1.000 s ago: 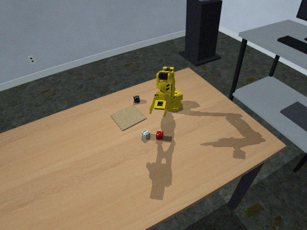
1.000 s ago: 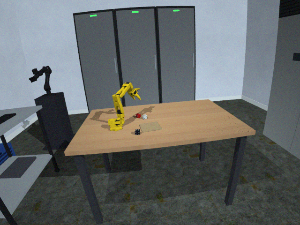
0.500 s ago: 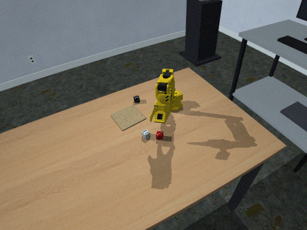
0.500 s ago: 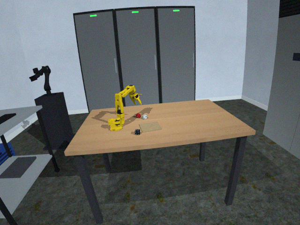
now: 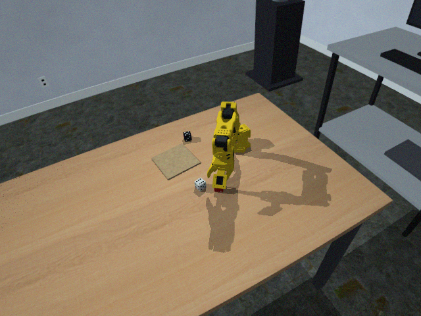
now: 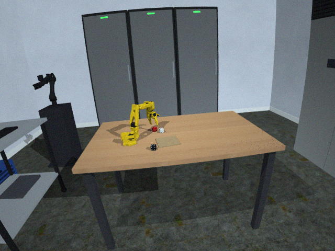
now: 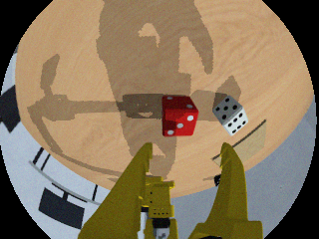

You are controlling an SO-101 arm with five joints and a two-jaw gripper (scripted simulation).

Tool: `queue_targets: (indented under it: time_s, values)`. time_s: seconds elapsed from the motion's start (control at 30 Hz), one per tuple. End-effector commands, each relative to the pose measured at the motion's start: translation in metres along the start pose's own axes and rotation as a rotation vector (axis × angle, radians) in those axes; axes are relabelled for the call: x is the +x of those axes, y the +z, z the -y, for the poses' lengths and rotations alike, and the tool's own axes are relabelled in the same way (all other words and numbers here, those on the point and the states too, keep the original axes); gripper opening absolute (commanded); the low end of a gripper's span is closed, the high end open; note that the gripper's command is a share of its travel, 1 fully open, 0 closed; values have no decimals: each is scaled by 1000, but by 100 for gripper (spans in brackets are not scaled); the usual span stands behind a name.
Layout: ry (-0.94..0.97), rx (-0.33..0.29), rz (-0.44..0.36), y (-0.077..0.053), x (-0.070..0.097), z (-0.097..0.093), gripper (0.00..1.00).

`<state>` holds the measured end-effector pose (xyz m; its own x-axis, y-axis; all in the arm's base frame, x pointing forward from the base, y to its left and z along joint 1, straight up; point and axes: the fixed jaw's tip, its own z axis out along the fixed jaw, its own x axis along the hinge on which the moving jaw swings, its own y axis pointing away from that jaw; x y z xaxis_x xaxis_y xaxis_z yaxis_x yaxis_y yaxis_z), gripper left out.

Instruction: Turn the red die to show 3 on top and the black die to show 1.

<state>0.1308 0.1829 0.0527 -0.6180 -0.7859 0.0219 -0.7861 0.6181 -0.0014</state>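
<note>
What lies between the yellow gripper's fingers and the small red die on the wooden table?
Only bare wood and shadow. In the wrist view the open gripper hangs above the red die, apart from it. The white die sits off to one side.

A light wooden table [image 5: 102,237] on dark legs carries a tan square mat [image 5: 175,160] near its middle. The black die [image 5: 187,136] sits at the mat's 1 o'clock; the white die [image 5: 200,184] and red die [image 6: 154,128] sit at its 5 o'clock, and the arm's yellow base [image 6: 126,140] at its 3 o'clock.

Yellow arm [image 6: 134,118] poised above red die [image 6: 154,128] beside white die [image 6: 161,130]
</note>
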Motion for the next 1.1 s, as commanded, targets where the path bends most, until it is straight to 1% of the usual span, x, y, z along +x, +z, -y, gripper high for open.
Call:
queue_targets:
  time_s: [0.0, 0.07, 0.1, 0.77, 1.07]
  values:
    - [-5, -2, 43, -8, -5, -2, 35]
    - [-5, -2, 43, -8, -5, -2, 35]
    - [-9, -3, 64, -15, -7, -6, 35]
    - [-9, -3, 64, -15, -7, -6, 35]
    - [-9, -3, 64, -8, -8, -6, 35]
